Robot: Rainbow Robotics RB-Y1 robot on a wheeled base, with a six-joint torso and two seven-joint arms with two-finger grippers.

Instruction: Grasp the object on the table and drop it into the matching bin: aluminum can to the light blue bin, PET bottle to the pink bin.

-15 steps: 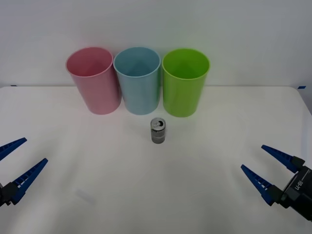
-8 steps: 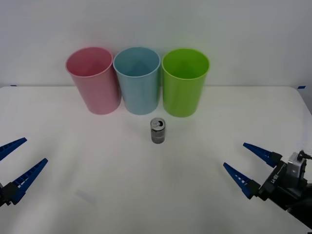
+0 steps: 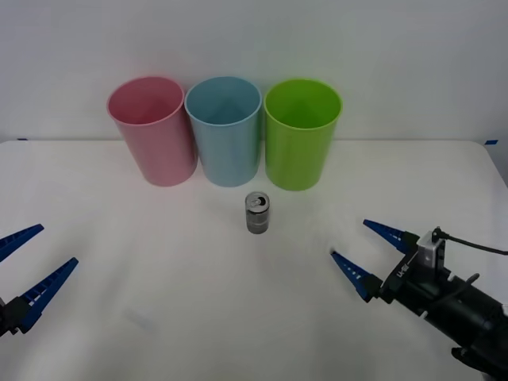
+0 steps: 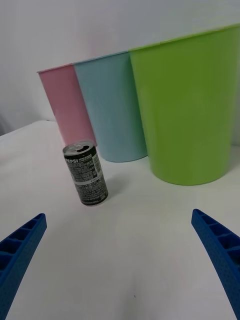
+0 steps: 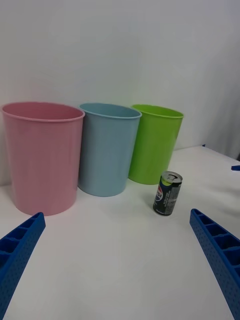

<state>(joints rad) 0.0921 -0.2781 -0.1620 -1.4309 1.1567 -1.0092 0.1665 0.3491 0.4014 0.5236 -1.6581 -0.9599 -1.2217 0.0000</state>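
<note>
Pepsi can [image 3: 257,213]: upright on the white table [image 3: 159,270], just near of the light blue bin [image 3: 225,131]
Pink bin [image 3: 152,129]: far left in the row
Lime green bin [image 3: 301,132]: far right
Right gripper [image 3: 367,252]: fingers wide, empty, right of the can
Left gripper [image 3: 32,266]: fingers wide, empty, near-left edge

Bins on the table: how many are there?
3, in one row at the table's far side: the pink bin at the left, the light blue bin in the middle, a lime green bin at the right.
</note>
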